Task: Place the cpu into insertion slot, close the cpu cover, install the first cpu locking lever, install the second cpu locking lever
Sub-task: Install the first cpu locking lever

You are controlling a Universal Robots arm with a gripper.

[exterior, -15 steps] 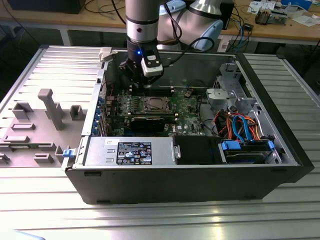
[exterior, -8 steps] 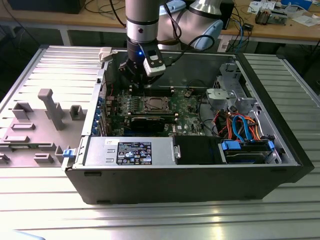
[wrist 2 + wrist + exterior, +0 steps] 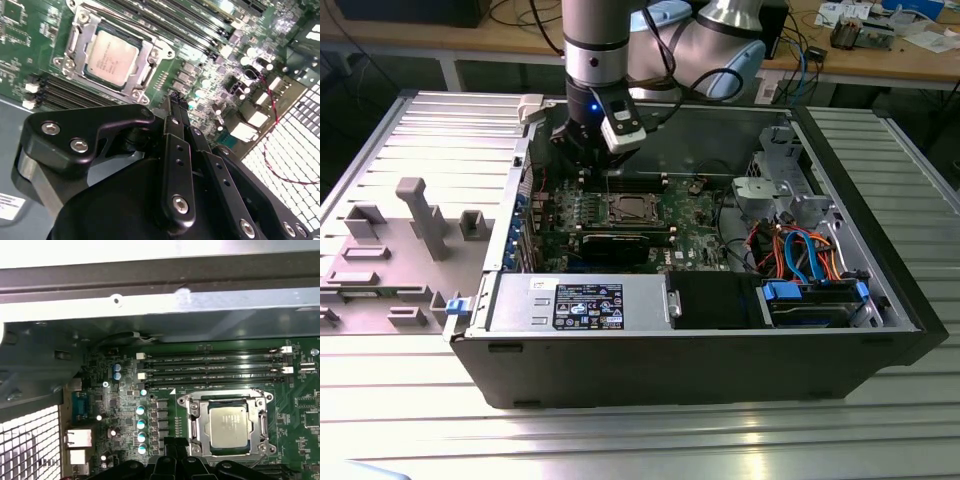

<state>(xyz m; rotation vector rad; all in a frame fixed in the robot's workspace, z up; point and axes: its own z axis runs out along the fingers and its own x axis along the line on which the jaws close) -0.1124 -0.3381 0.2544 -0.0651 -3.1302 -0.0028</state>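
Already your cpu [image 3: 227, 427] sits in the insertion slot [image 3: 196, 426] under the closed cpu cover [image 3: 262, 427]; fingers [image 3: 176, 107] together, empty, beside it.

Open black computer case [image 3: 700, 365], labelled silver power supply [image 3: 582, 303], orange and blue cables [image 3: 800, 250], grey plastic fixtures [image 3: 425, 215]

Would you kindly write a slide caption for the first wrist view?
Silver-grey square cpu seated under its closed silver metal cpu cover on the green motherboard, black gripper hovering nearby.
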